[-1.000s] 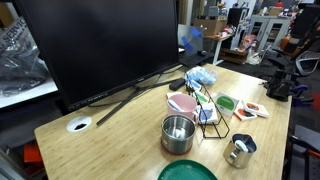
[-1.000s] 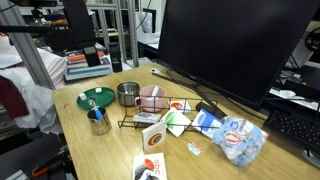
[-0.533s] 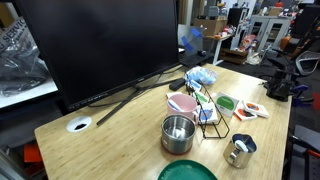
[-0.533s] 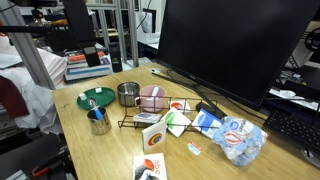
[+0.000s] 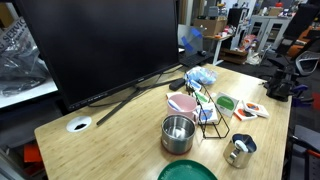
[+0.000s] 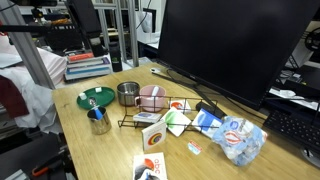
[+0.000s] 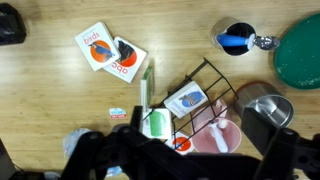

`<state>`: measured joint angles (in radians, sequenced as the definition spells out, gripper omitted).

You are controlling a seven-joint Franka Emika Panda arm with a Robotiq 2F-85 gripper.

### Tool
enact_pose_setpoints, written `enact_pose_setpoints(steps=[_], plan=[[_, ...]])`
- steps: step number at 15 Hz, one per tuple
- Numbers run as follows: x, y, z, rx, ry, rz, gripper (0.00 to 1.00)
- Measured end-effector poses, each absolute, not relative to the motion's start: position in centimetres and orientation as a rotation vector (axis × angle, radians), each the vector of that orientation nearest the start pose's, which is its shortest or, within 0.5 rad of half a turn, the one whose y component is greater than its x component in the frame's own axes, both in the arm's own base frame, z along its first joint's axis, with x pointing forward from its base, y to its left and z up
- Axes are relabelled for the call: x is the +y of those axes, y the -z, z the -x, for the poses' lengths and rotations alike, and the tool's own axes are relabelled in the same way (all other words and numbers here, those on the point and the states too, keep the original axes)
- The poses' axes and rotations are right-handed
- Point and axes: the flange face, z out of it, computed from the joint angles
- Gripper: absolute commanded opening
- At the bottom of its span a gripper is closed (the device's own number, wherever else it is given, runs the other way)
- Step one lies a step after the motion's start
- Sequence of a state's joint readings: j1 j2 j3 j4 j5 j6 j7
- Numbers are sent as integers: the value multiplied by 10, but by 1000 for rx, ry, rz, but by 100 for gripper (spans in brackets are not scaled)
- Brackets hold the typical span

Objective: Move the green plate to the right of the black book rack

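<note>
Surface: A wooden table (image 5: 110, 135) is carrying a large dark monitor (image 5: 95, 45) and a cluster of small kitchen items. A cluttered lab is showing behind it.
Green plate: The green plate (image 6: 97, 98) is lying flat near the table edge, just beside the steel pot (image 6: 128, 93) and near the steel cup (image 6: 98, 122). Nothing is resting on it or gripping it.
Black book rack: The black book rack (image 6: 152, 112) is standing upright on the far side of the pot from the plate. A pink mug (image 6: 152, 97) is sitting just beside it and a card (image 7: 187, 100) is leaning in its loops.
Gripper: In the wrist view the gripper (image 7: 195, 160) is showing as a dark blur along the lower edge, looking down on the rack. Its fingers are appearing spread apart with nothing between them, so it is carrying nothing.
Done: No part of the move is showing as completed. The plate is resting untouched on the pot side of the rack.
Left: By this reading the whole sequence is remaining — approaching the plate, gripping its rim, lifting it, carrying it past the rack and setting it down. Which side counts as the right cannot be told from these views alone.
Change: Against the earlier frames, the plate, pot, cup and rack are sitting in the same places. The arm (image 6: 85, 20) has shifted slightly in the upper corner of an exterior view — it is travelling while the table stays undisturbed.
</note>
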<state>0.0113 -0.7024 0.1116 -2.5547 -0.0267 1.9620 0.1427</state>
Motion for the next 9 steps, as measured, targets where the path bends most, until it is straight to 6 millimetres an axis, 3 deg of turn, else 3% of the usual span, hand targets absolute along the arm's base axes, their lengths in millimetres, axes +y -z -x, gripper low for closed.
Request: enact_pose_setpoints(steps=[4, 5, 9], plan=[[104, -496, -366, -163, 281, 3232, 100], [110, -492, -368, -176, 275, 3232, 100], [104, -495, -368, -152, 284, 3225, 100]])
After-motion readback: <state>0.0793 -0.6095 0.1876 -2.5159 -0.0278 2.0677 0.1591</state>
